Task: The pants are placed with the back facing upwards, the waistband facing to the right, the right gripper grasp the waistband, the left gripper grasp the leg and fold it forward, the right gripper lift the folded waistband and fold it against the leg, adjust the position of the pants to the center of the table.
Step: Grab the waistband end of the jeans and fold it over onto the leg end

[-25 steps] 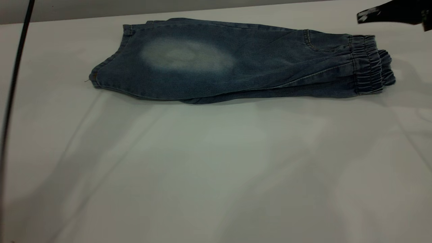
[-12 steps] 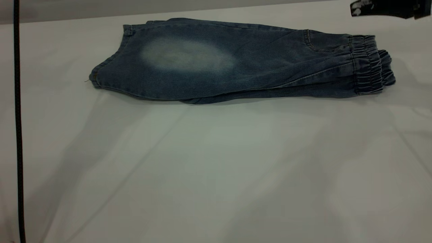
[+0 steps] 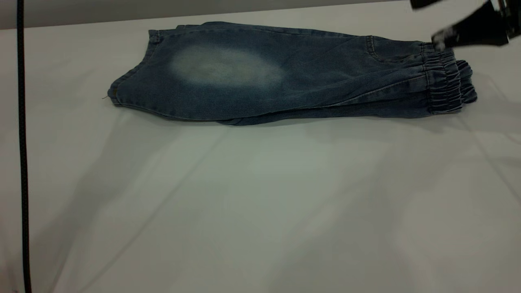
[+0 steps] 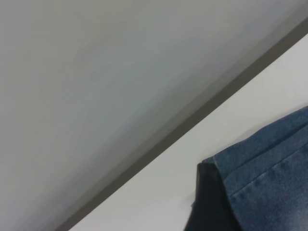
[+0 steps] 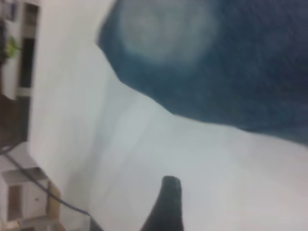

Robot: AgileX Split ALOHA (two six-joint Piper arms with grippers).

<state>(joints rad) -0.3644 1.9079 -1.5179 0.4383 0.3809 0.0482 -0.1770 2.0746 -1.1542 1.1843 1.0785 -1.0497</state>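
Observation:
The pants (image 3: 285, 77) lie folded lengthwise along the far side of the white table (image 3: 260, 203), with a pale patch (image 3: 224, 67) on top and the elastic waistband (image 3: 443, 77) at the right. The printed leg is hidden. My right gripper (image 3: 429, 20) hovers open just above the waistband's far corner, its lower fingertip (image 3: 441, 38) almost touching the elastic. In the right wrist view one finger (image 5: 166, 207) shows over bare table, away from the denim (image 5: 231, 62). The left wrist view shows a denim hem (image 4: 274, 173) beside a dark finger (image 4: 207, 202); the left gripper is outside the exterior view.
A black cable (image 3: 22, 162) hangs down along the left edge of the exterior view. A grey wall (image 3: 122, 10) rises just behind the table's far edge. Furniture (image 5: 19, 192) stands beyond the table's edge in the right wrist view. Bare table stretches in front of the pants.
My right gripper has dropped towards the waistband's far corner and its fingers have spread apart. The cable at the left has straightened. The pants have not moved.

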